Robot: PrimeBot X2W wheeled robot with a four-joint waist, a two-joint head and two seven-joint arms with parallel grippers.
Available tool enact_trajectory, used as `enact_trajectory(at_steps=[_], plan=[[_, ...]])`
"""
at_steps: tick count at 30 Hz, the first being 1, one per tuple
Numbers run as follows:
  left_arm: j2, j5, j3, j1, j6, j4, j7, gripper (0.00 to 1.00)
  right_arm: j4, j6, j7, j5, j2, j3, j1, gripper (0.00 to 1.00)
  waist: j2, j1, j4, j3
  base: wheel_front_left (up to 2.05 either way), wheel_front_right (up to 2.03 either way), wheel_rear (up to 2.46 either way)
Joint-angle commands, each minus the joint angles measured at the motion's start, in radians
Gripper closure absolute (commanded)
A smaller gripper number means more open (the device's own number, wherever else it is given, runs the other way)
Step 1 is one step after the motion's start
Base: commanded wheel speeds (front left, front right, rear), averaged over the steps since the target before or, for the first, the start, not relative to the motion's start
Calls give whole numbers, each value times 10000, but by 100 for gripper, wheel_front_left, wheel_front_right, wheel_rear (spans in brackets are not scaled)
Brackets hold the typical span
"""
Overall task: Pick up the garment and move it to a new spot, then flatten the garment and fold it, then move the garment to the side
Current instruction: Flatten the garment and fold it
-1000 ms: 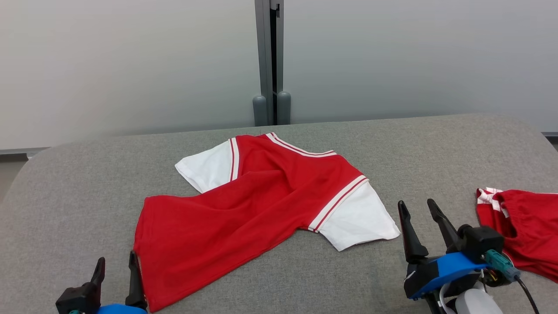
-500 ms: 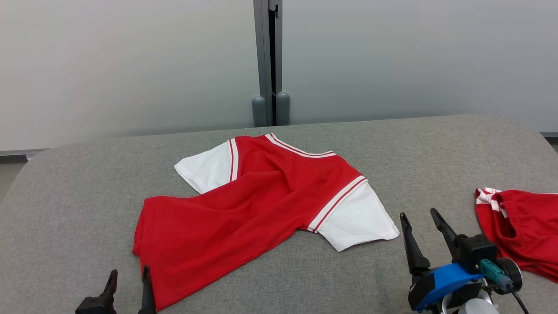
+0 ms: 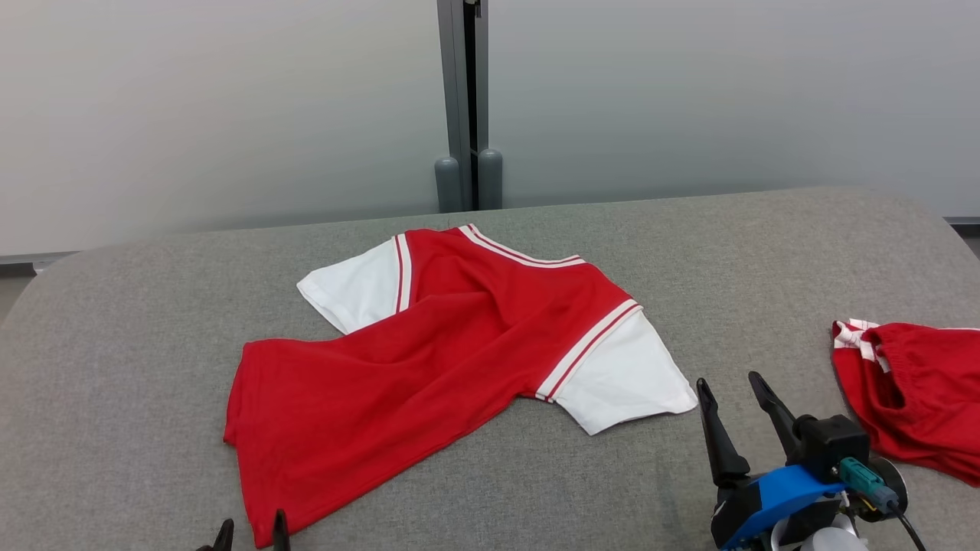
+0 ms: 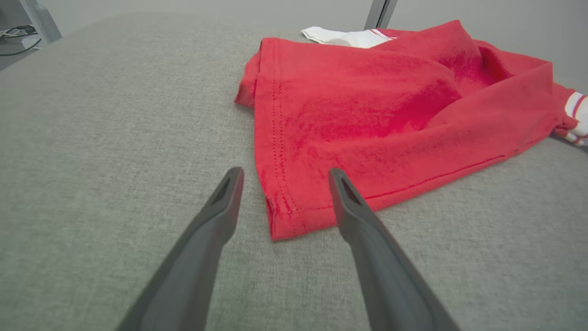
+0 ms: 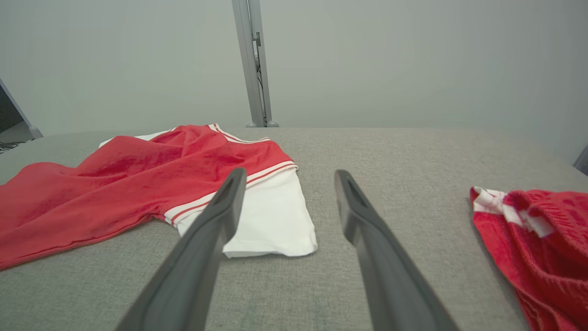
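Note:
The garment, a red shirt with white sleeves and striped trim, lies rumpled on the grey table. My left gripper shows just its fingertips at the bottom edge, beside the shirt's near hem corner. In the left wrist view that gripper is open, its fingers straddling the hem corner and gripping nothing. My right gripper stands open just right of the near white sleeve. In the right wrist view it is open, the sleeve lying ahead by its left finger.
A second red garment with white trim lies bunched at the table's right edge, close to my right arm. A grey post rises behind the table's far edge before a pale wall. Bare cloth stretches left of the shirt.
My left gripper has lowered toward the table, leaving only its tips in the head view. The right gripper has backed off slightly. The camera has tilted a little; the shirt lies unchanged.

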Motion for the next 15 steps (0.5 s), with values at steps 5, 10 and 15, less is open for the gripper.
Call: enact_trajectory(at_steps=[5, 10, 15], plan=[[-34, -572, -87, -285, -140, 618, -26, 0, -8, 0, -34, 104, -35, 62, -107, 0, 0, 0, -45, 235, 0, 0, 0], [-46, -1134, -568, -408, -163, 676, -23, 0, -72, 0, -34, 80, -35, 0, -200, 0, 0, 0, -66, 473, 0, 0, 0], [74, -1587, -933, -381, -166, 469, -25, 16, -73, 0, -34, 112, -37, -33, -245, 0, 0, 0, -44, 605, 0, 0, 0]])
